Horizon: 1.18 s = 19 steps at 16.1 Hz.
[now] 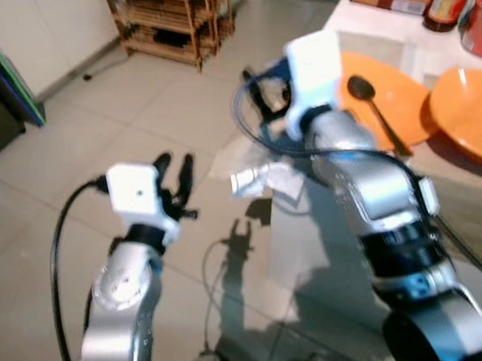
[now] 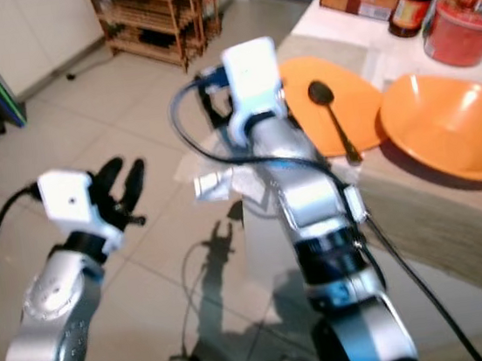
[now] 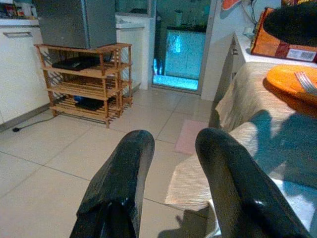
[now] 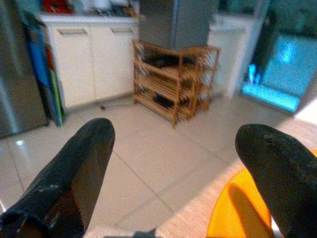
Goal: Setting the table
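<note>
Your right gripper [image 4: 173,168] is raised at the table's near corner, fingers spread wide and holding nothing, with the flat orange plate [image 2: 350,101] just beside it at 3 o'clock. A dark spoon [image 2: 332,116] lies on that plate, bowl end farthest from you. At 3 o'clock of the plate sits an orange bowl [image 2: 454,123], touching or nearly touching it; blur makes the contact hard to judge. Your left gripper [image 1: 176,178] hovers over the tiled floor [image 1: 86,138] at 9 o'clock of the table, fingers parted and empty. A wooden shelf rack [image 3: 86,79] stands at 12 o'clock, near the far wall.
</note>
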### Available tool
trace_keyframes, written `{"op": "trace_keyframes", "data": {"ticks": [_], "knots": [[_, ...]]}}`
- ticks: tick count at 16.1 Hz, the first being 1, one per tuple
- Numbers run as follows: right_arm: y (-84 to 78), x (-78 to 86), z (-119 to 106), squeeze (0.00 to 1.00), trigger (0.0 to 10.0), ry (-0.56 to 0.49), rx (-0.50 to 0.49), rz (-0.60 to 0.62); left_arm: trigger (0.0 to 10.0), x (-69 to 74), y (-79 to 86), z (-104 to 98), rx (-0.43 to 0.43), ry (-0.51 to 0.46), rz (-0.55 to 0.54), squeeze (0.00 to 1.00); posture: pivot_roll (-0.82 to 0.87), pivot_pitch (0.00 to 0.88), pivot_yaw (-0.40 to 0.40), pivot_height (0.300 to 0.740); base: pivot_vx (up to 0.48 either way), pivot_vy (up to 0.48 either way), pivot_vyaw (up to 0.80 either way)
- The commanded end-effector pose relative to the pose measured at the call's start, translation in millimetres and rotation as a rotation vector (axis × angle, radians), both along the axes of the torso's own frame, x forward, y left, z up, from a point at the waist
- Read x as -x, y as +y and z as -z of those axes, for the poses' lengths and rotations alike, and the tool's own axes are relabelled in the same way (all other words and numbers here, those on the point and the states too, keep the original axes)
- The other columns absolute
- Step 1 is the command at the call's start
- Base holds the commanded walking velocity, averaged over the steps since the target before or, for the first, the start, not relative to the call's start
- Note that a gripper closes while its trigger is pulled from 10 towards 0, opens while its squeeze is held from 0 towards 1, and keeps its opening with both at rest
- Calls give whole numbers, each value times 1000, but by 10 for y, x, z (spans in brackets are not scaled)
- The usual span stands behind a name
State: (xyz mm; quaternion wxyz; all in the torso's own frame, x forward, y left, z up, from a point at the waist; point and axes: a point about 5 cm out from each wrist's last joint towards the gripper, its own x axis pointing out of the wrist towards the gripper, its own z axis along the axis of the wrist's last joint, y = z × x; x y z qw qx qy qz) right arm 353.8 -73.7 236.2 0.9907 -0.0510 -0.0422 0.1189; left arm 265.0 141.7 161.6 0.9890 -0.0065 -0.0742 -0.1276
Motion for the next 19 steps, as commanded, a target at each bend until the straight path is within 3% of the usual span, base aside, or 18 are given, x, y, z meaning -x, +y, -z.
{"op": "trace_keyframes", "data": {"ticks": [1,3,5,9,13,19], "knots": [[-168,-29,-152,0,10000,7,6,107,10000,19,-34,-3,-6,-1,22,0,-49,127,22,740,0,0,0],[-274,-47,-209,0,10000,25,6,171,10000,24,-43,-3,-6,-1,28,0,-50,131,22,740,0,0,0],[-401,-48,-195,0,10000,117,0,234,10000,31,-49,5,-7,2,33,0,-56,134,21,740,0,0,0],[-455,-14,-129,0,10000,260,29,243,10000,33,-58,23,-8,7,35,0,-60,132,15,740,0,0,0],[-597,4,-165,0,10000,298,44,303,10000,32,-62,35,-9,11,36,0,-62,128,16,740,0,0,0],[-764,58,-21,0,10000,409,35,360,10000,26,-74,24,-8,7,44,0,-69,129,25,740,0,0,0]]}}
